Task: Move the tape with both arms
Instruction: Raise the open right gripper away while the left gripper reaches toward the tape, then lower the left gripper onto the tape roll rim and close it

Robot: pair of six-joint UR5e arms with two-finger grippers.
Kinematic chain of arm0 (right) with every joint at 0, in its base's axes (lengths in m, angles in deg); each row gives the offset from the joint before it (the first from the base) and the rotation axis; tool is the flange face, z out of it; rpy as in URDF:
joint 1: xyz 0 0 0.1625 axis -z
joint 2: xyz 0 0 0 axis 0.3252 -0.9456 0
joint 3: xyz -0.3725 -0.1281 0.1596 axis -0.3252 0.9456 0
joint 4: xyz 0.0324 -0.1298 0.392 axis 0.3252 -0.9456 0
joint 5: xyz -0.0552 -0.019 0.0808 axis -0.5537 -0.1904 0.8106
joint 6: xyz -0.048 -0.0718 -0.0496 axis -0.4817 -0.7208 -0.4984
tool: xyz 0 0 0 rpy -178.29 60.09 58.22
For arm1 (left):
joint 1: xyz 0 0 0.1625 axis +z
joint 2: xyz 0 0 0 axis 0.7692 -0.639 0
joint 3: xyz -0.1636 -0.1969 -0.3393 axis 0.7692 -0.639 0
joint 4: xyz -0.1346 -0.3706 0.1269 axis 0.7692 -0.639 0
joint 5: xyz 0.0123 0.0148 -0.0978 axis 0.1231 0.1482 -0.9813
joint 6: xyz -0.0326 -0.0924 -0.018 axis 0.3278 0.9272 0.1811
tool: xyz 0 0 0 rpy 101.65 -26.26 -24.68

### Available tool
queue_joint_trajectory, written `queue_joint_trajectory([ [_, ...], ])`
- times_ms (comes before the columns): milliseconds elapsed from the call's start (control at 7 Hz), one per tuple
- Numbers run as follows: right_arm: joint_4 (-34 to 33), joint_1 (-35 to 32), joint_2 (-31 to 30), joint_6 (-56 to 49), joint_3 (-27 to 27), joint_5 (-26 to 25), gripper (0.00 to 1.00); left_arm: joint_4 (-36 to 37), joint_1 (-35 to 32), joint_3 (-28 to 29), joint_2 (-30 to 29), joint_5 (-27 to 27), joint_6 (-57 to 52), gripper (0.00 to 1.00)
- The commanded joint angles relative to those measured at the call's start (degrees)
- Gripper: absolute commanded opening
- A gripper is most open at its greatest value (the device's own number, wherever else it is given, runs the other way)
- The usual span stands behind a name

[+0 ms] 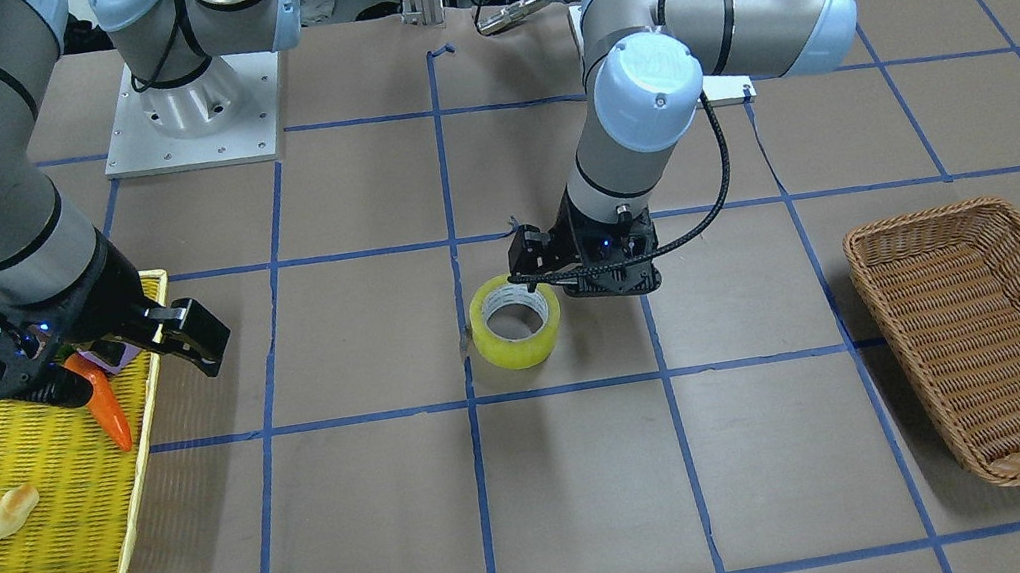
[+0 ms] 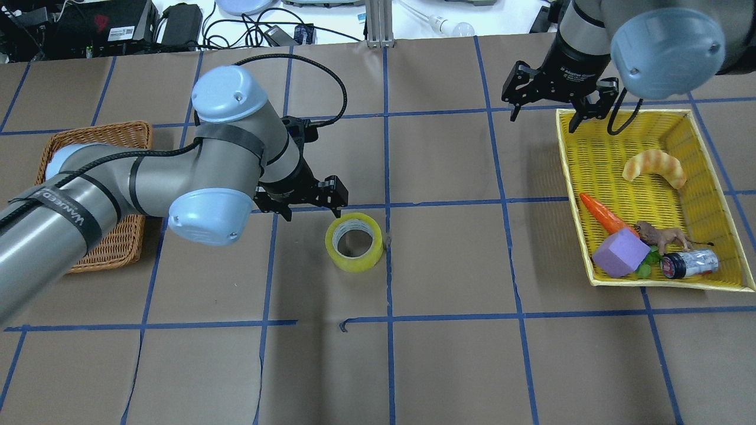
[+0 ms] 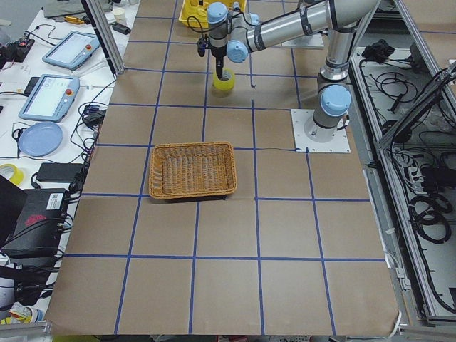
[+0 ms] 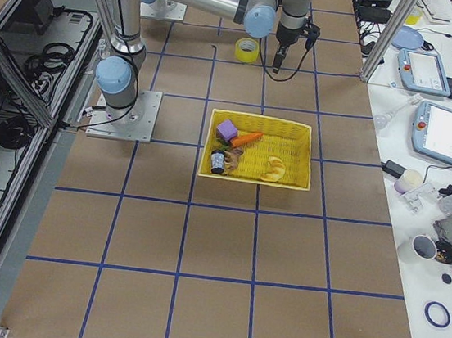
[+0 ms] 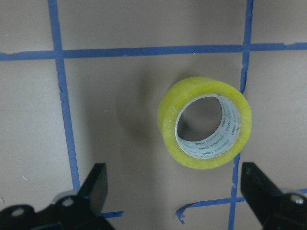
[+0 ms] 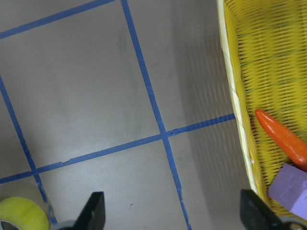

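Note:
The yellow-green tape (image 2: 353, 242) lies flat, hole up, on the brown table near its middle; it also shows in the front view (image 1: 516, 321) and the left wrist view (image 5: 205, 122). My left gripper (image 2: 313, 211) is open and empty, well above the table near the roll, not touching it. In the left wrist view the roll lies ahead of the open fingers (image 5: 98, 184), off to the right. My right gripper (image 2: 544, 117) is open and empty, raised over the bare table beside the yellow tray (image 2: 568, 177). The right wrist view catches the tape (image 6: 21, 213) at its lower left.
The yellow tray holds a croissant (image 2: 654, 166), an orange carrot (image 2: 602, 213), a purple block (image 2: 620, 254), a toy animal (image 2: 664, 236) and a can (image 2: 691, 264). A brown wicker basket (image 2: 94, 136) stands on my left side, partly under the left arm.

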State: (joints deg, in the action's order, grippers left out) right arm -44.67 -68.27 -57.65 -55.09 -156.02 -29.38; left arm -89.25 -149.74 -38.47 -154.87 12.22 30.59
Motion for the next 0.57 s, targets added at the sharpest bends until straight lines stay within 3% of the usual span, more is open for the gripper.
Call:
queue_joint_trajectory([
  [0,0.1,0.1,-0.9,-0.1,-0.1,-0.3,1.0,3.9,-1.8,-0.9,-5.0,0.2,0.1,1.0],
  [286,-0.4,0.1,-1.0,-0.1,0.1,0.4,1.0,6.2,-2.9,-1.7,-8.9,0.7,0.9,1.0],
  [429,0.1,0.1,-1.8,-0.1,0.1,0.4,1.0,7.3,-2.9,-1.9,-9.5,1.1,1.1,0.94],
])
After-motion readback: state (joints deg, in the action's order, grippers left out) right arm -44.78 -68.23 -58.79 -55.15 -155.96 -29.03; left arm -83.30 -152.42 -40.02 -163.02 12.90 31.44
